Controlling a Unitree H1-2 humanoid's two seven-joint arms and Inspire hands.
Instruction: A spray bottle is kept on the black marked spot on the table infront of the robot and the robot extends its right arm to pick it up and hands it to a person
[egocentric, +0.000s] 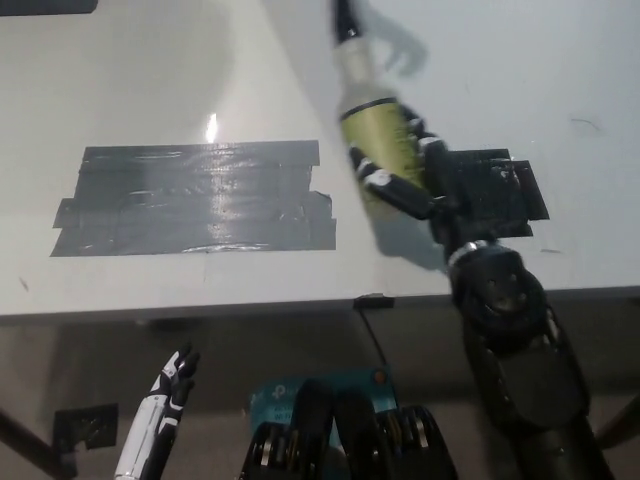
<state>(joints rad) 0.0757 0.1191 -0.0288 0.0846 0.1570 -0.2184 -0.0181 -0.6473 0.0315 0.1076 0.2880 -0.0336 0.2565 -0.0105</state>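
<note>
Above the white tabletop (120, 80), near the middle of the head view, a spray bottle with a translucent whitish shoulder, a yellow-green lower body and a dark nozzle cut off by the upper edge (368, 120) is held clear of the surface, tilted with its top leaning toward the upper left. It is clasped around its lower body by the black right hand (405, 180), whose fingers are wrapped over the green part. Just beside that hand, to the right, a small black taped square mark (500, 195) is seen on the table with nothing standing on it. A broad patch of glossy dark grey tape strips (195, 200) lies well apart to the left. At the lower left, below the table edge, the white left hand (168, 390) is kept at rest, holding nothing, its fingers extended.
</note>
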